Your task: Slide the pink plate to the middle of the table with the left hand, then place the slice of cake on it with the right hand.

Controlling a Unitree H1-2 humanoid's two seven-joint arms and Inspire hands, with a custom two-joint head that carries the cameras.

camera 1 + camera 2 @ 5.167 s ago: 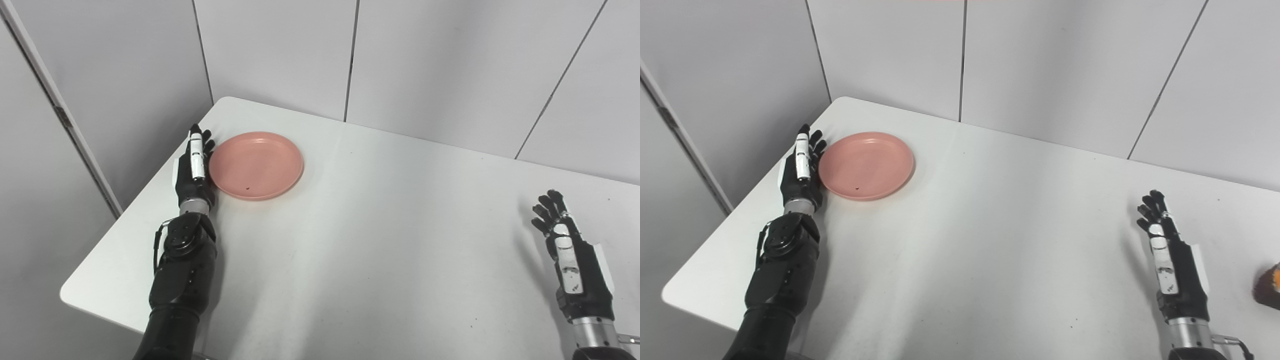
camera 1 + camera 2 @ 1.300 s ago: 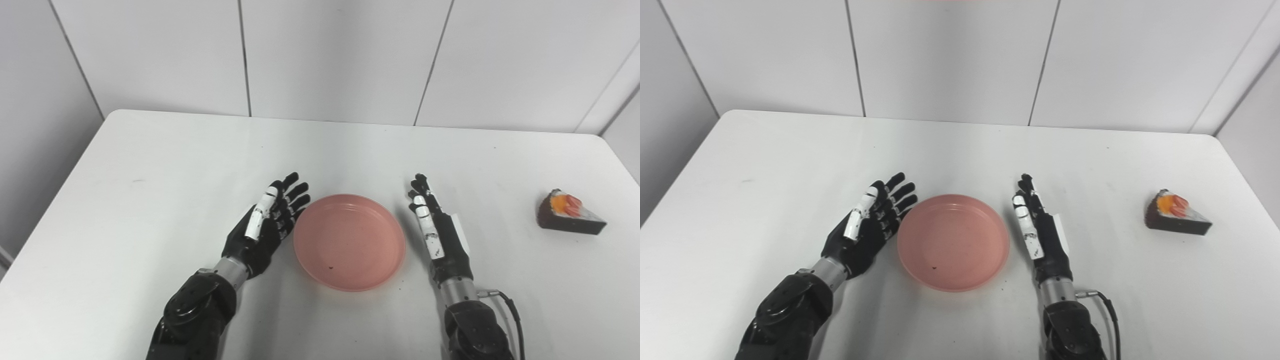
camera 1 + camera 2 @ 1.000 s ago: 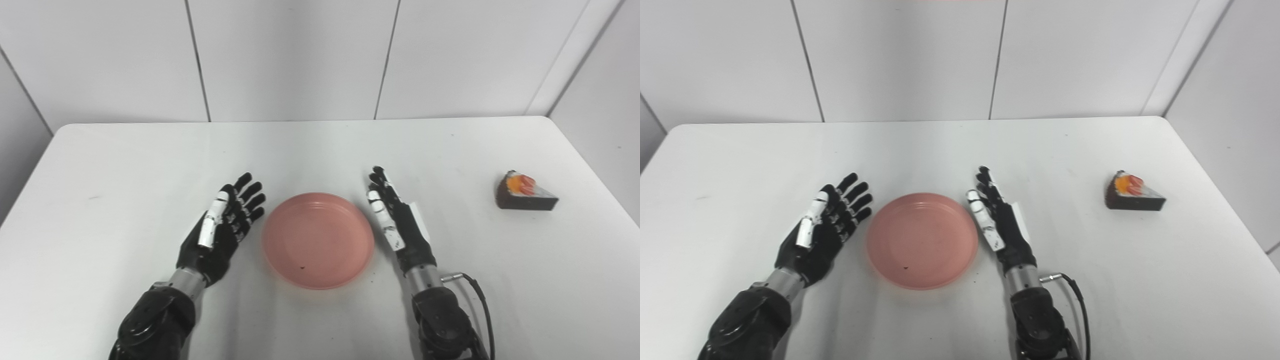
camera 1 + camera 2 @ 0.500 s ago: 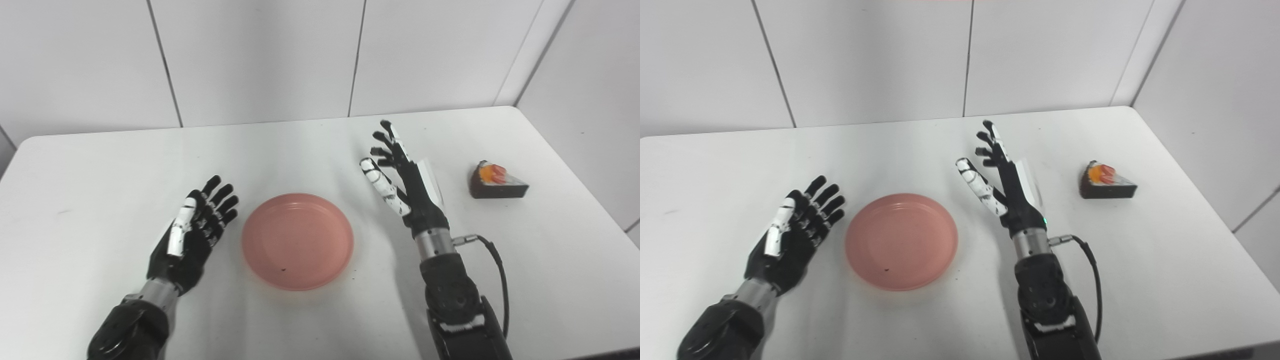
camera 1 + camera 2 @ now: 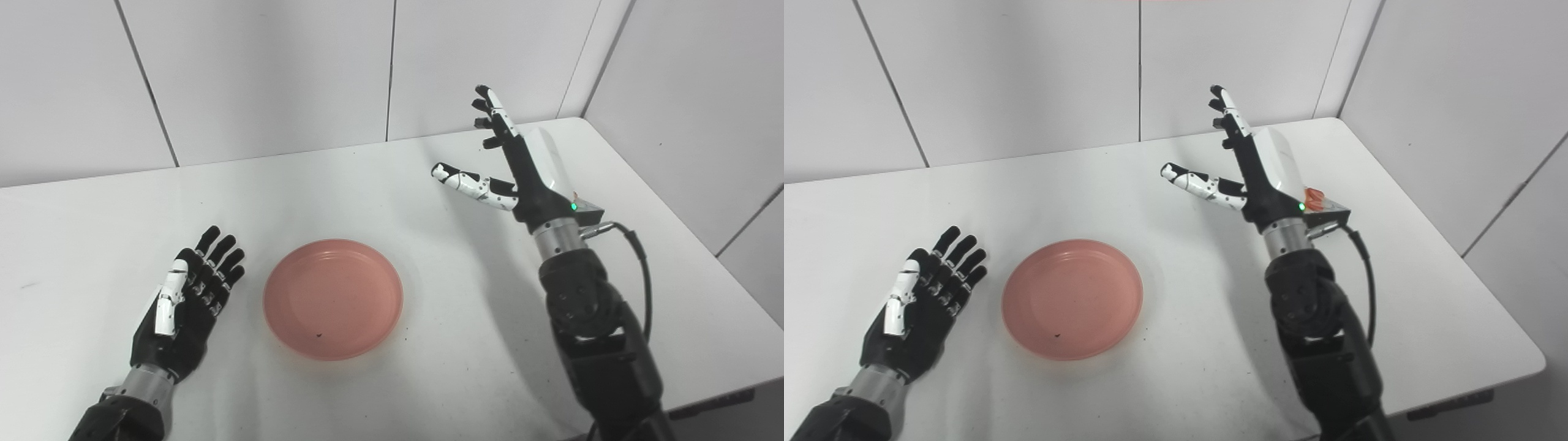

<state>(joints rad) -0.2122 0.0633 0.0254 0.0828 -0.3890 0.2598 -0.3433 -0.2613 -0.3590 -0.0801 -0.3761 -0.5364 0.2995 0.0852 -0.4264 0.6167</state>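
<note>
The pink plate lies empty on the white table, about mid-table and near the front. My left hand lies open on the table just left of the plate, a small gap apart from it. My right hand is open and raised above the table to the right of the plate, fingers pointing up and thumb spread to the left. The slice of cake is mostly hidden behind the right hand's wrist. Only an orange-red bit and a dark edge show in the right eye view.
Grey wall panels close off the back and right of the table. The table's right edge and front right corner are in view. A black cable loops from the right wrist.
The camera has panned right. The plate slid from the far left to mid-table. The left hand drew back from it. The right hand rose from beside the plate, now in front of the cake.
</note>
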